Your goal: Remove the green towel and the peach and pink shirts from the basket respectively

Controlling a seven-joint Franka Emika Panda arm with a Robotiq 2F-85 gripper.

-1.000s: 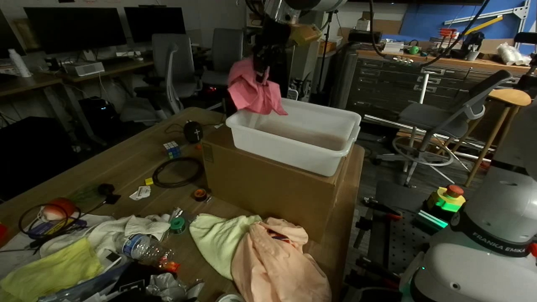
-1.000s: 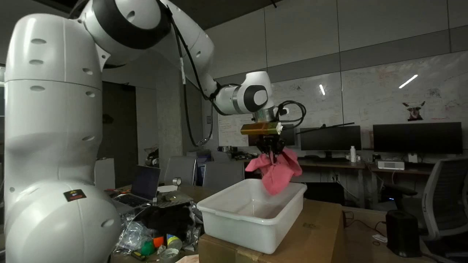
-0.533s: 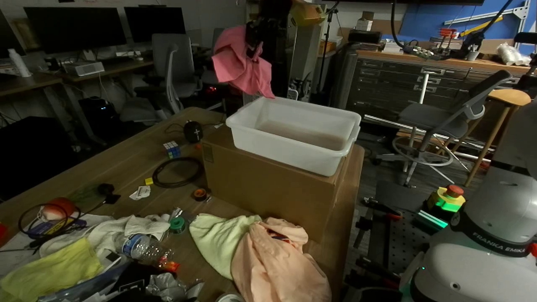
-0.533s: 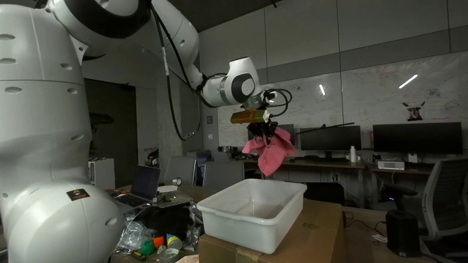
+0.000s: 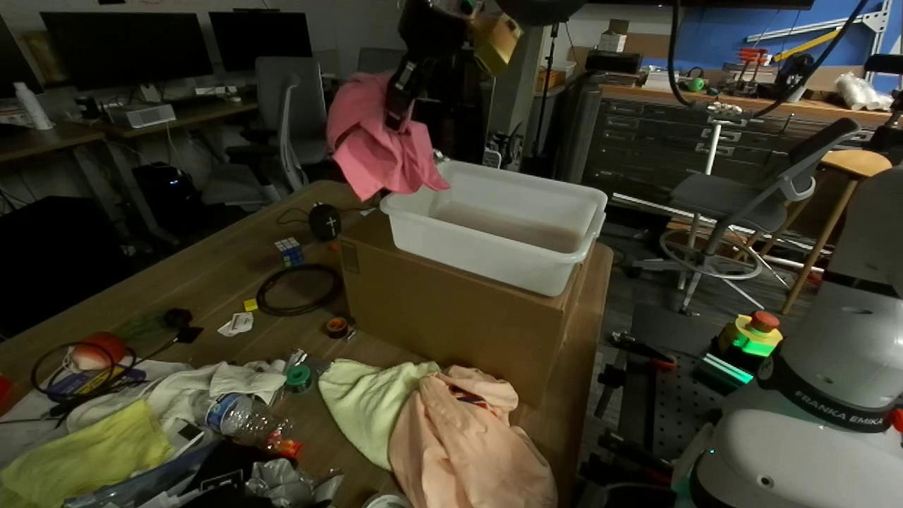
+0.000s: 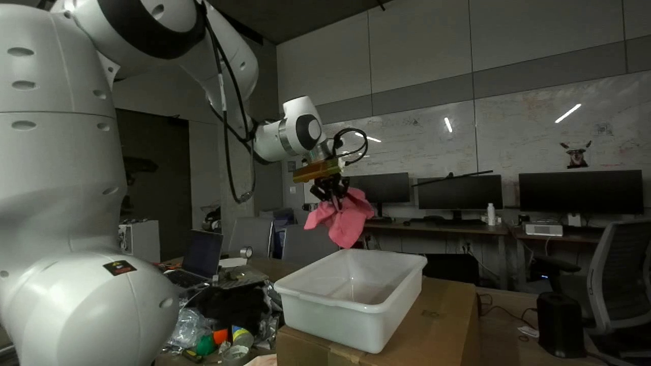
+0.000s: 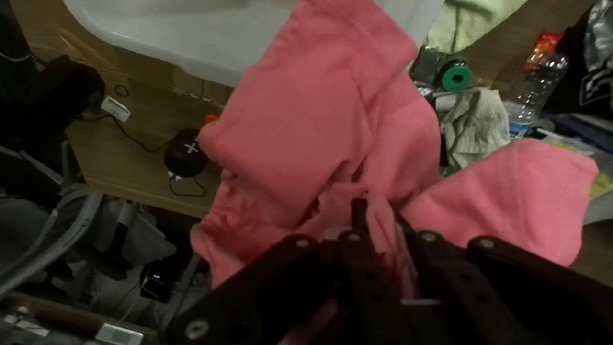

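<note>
My gripper (image 7: 381,211) is shut on the pink shirt, whose fold is pinched between the fingers in the wrist view. The pink shirt (image 5: 381,162) hangs bunched in the air by the white basket's corner; it also shows above the rim in an exterior view (image 6: 346,223). The white basket (image 5: 480,261) shows no cloth inside in both exterior views (image 6: 325,315). The green towel (image 5: 363,395) lies on the table below, partly under the peach shirt (image 5: 458,444). A bit of the towel shows in the wrist view (image 7: 464,24).
The basket stands on a cardboard box (image 5: 437,317) on the wooden table. A Rubik's cube (image 5: 288,251), a cable coil (image 5: 299,289) and a black round device (image 5: 324,221) lie beside it. A clear bottle (image 5: 243,420) and a yellow cloth (image 5: 92,451) lie in clutter.
The gripper has lifted the pink shirt up out of the basket's far end, then carried it sideways past the corner and slightly down. The basket, towel and peach shirt have not moved.
</note>
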